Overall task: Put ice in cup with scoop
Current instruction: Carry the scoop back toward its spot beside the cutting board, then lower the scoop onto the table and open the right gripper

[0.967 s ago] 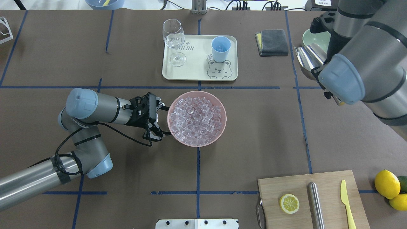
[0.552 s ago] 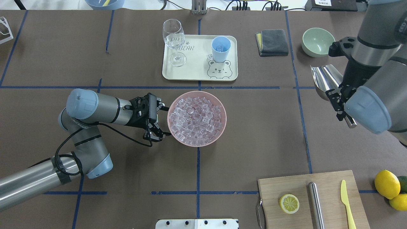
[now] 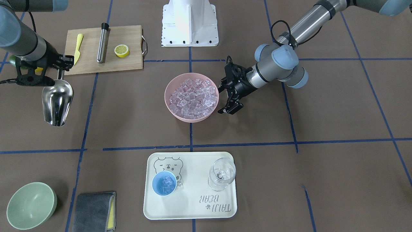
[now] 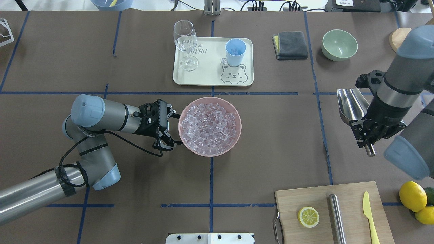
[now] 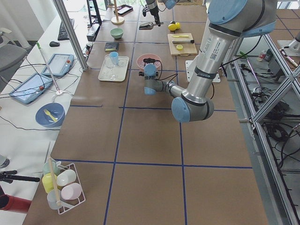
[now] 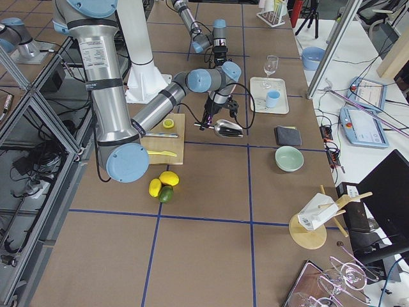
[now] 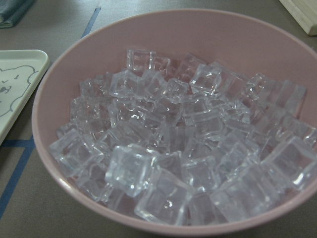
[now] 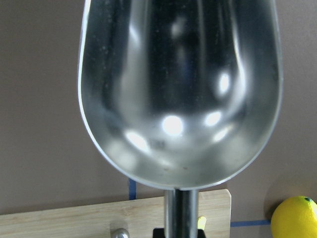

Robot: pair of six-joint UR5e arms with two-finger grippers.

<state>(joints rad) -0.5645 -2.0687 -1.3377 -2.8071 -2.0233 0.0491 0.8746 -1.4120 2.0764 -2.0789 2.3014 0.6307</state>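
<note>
Steel scoop [image 4: 352, 103] first: found its rod handle pinched between the fingers of the right gripper [image 4: 367, 139], at the right edge of the overhead frame. Saw it held over the brown table [image 4: 271, 145] with blade aimed toward the frame's top and trough turned up, bare and mirror-bright in the right wrist view. Placed it between the pale green bowl [image 4: 339, 44] in the upper right and the wooden cutting board [image 4: 349, 203] in the lower right, well apart from both. Counted on that board a lemon half [image 4: 308, 217], a steel cylinder [image 4: 336, 217] and a yellow knife [image 4: 369, 217]; spotted whole lemons [image 4: 412, 196] just off its right end.

Left of centre, found the left gripper [image 4: 173, 128] spread wide, with fingers flanking the left rim of the pink bowl [image 4: 234, 107], just beside it; could not tell whether touching. Saw the ice [image 4: 208, 127] heaped in that bowl, filling the left wrist view.

At top centre, found the cup [image 4: 236, 51] upright on the right half of the cream tray [image 4: 203, 76], above the printed bear, with a few cubes inside. Noted one loose cube [image 4: 223, 61] on the tray by the cup's lower left. Marked a wine glass [image 4: 185, 37] at the tray's left end and a grey cloth [image 4: 290, 44] right of the tray.
</note>
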